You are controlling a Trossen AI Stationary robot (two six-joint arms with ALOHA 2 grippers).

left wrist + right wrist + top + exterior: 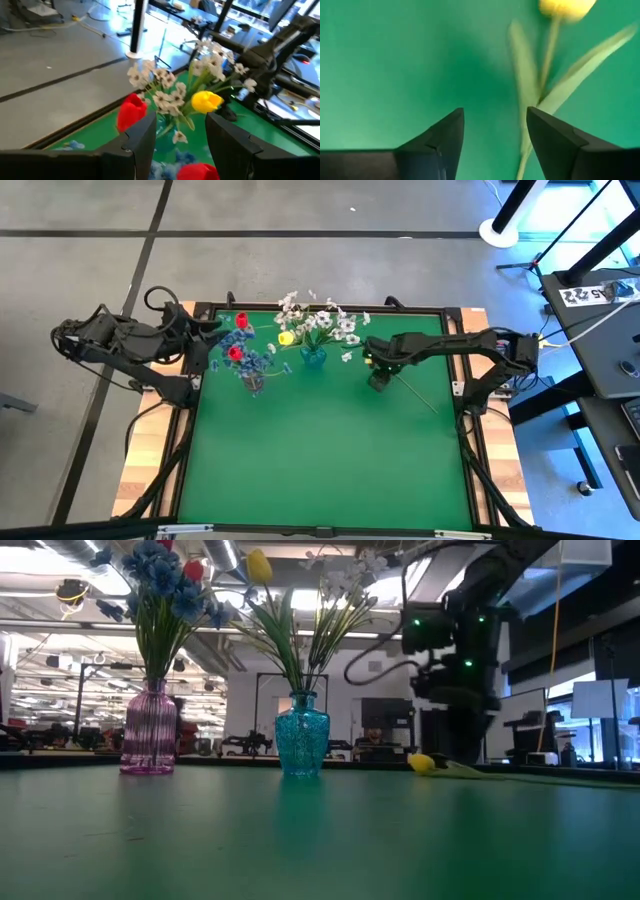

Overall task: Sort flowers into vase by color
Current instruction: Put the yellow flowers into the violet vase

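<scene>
A loose yellow tulip (pixel 566 7) lies flat on the green table (pixel 330 470); in the low view the tulip (pixel 422 764) rests on its side. My right gripper (pixel 495 140) hovers open just above its stem and leaves (pixel 547 60). A pink ribbed vase (pixel 150 730) holds blue clusters and red buds (pixel 236 352). A teal vase (pixel 301 735) holds white sprays and a yellow bud (pixel 287 338). My left gripper (pixel 180 145) is open, raised near the table's far left corner, facing both bouquets.
The two vases (pixel 313 357) stand close together near the far edge of the table, left of my right gripper (pixel 378 378). The tulip's long stem (pixel 420 398) runs toward the right edge. The near half of the green table is bare cloth.
</scene>
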